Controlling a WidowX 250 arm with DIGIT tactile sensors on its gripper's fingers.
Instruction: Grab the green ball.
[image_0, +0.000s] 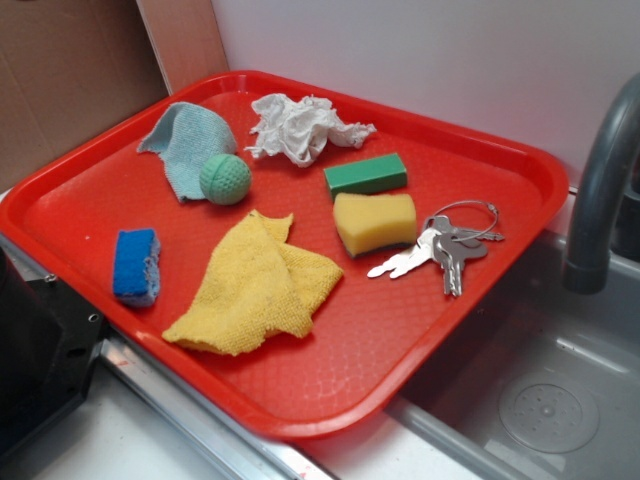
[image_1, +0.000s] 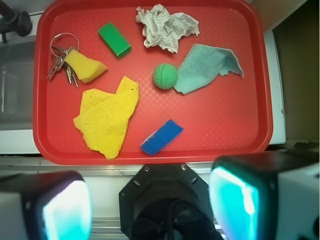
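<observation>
The green ball (image_0: 225, 179) is a small dimpled sphere on the red tray (image_0: 400, 340), touching the light blue-green cloth (image_0: 188, 145). In the wrist view the ball (image_1: 165, 76) lies near the tray's middle, just left of the cloth (image_1: 207, 67). My gripper (image_1: 150, 207) is open and empty, high above and outside the tray's near edge, with its two fingers (image_1: 235, 200) wide apart at the bottom of the wrist view. In the exterior view only a dark part of the robot (image_0: 40, 360) shows at the lower left.
On the tray (image_1: 225, 130) lie a yellow cloth (image_1: 106, 116), a blue sponge (image_1: 161, 136), a yellow sponge (image_1: 85, 66), keys (image_1: 60, 57), a green block (image_1: 114, 39) and crumpled white paper (image_1: 165, 26). A grey faucet (image_0: 600, 190) and sink (image_0: 540, 400) stand at the right.
</observation>
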